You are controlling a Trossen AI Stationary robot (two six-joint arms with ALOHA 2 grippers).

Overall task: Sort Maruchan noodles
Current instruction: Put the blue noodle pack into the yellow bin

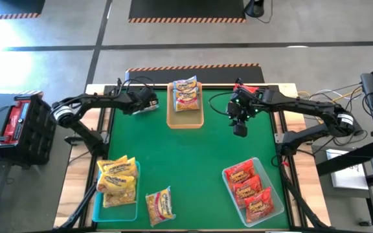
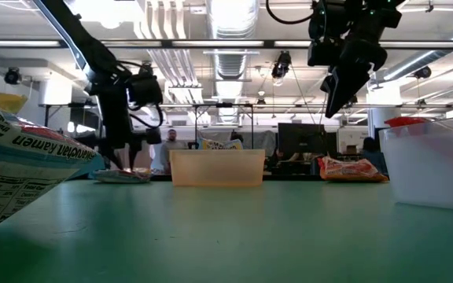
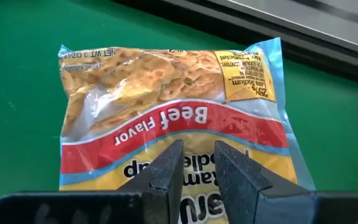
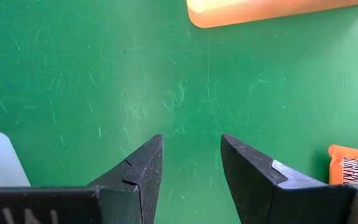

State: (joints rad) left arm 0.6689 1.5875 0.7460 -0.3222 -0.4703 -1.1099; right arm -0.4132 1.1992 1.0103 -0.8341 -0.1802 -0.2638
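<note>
Lying flat on the green bench point(image 1: 193, 162) at its far left, just left of the tan tray point(image 1: 185, 120), is a beef-flavour noodle packet point(image 3: 173, 118), which the left gripper point(image 3: 194, 171) hangs over. Judged from its crinkled film and visible dry noodle block, it should be light, slick-skinned and brittle inside; the flat sealed end or a long edge looks the safest place to take it, with gentle pressure. The left jaws stand narrow, a slim gap between them, above the packet's near half; whether they touch the film cannot be told.

Other packets sit sorted: yellow ones point(image 1: 117, 181) in the near-left teal tray, red ones point(image 1: 250, 188) in the near-right tray, a pink-print pair point(image 1: 186, 94) in the tan tray, and one loose packet point(image 1: 160, 206) near the front edge.

The right gripper point(image 4: 191, 165) hovers over bare bench right of the tan tray, jaws moderately apart and empty.
</note>
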